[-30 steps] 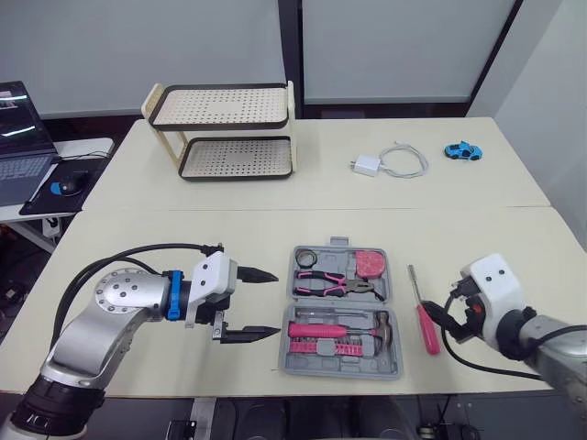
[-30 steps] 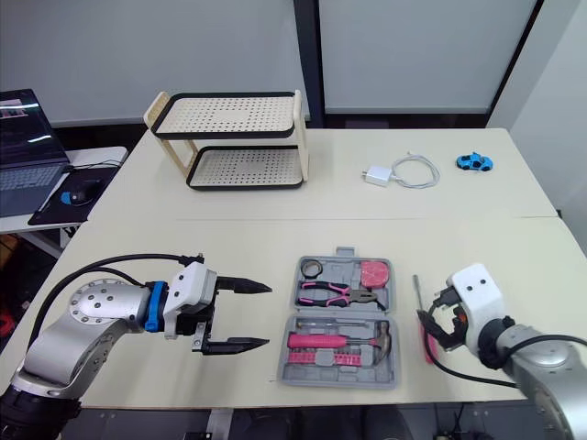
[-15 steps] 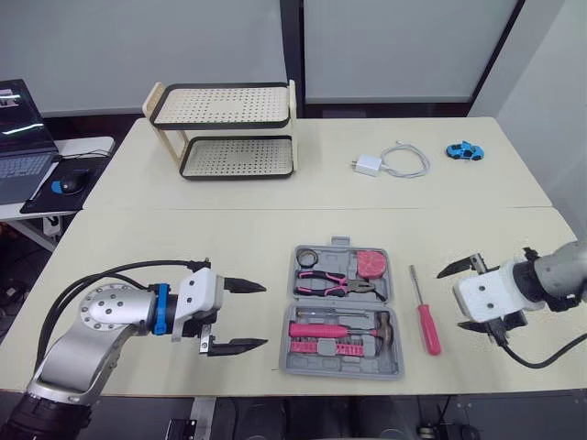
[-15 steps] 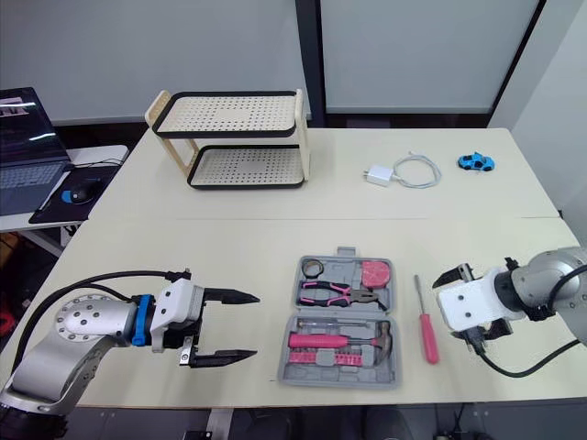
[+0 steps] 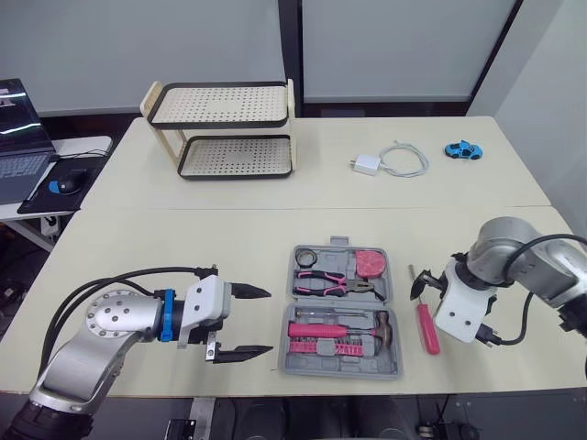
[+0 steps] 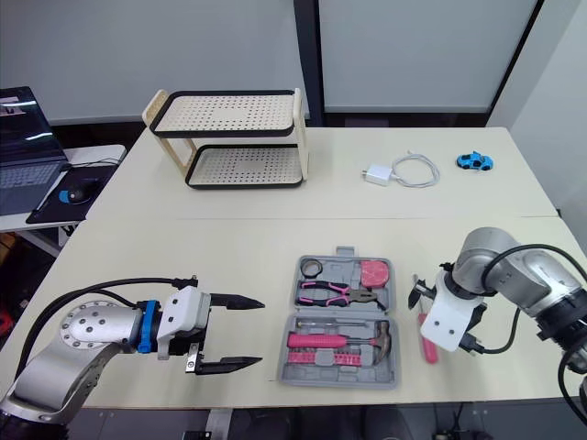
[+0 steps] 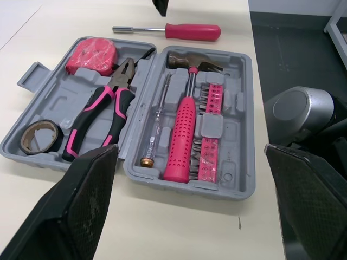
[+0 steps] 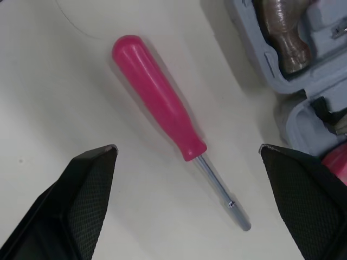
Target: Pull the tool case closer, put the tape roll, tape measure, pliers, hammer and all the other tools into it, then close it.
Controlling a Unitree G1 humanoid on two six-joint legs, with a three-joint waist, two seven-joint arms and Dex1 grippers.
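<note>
Jaws: left gripper (image 5: pixel 258 321) is spread wide with nothing in it, parked just left of the case. The right gripper (image 8: pixel 187 149) is spread wide too, one finger on either side of the screwdriver (image 5: pixel 426 326) and not touching it.
Tool case (image 5: pixel 339 370): one, grey, lying flat open near the front edge of the table (image 5: pixel 229 229), between the two grippers.
Inside it: one tape roll (image 5: pixel 305 258), one tape measure (image 5: pixel 371 264), one pliers (image 5: pixel 335 284), one hammer (image 5: pixel 344 327) and one row of pink bits (image 5: pixel 321 347).
Still out: that one red screwdriver, flat on the table just right of the case.
Changed: right gripper has turned a long way round and dropped a little and is now over the screwdriver. Left gripper, case and screwdriver haven't really budged.
Further back: one two-tier rack (image 5: pixel 220 126), one charger (image 5: pixel 365 165), one blue toy car (image 5: pixel 463 150).
</note>
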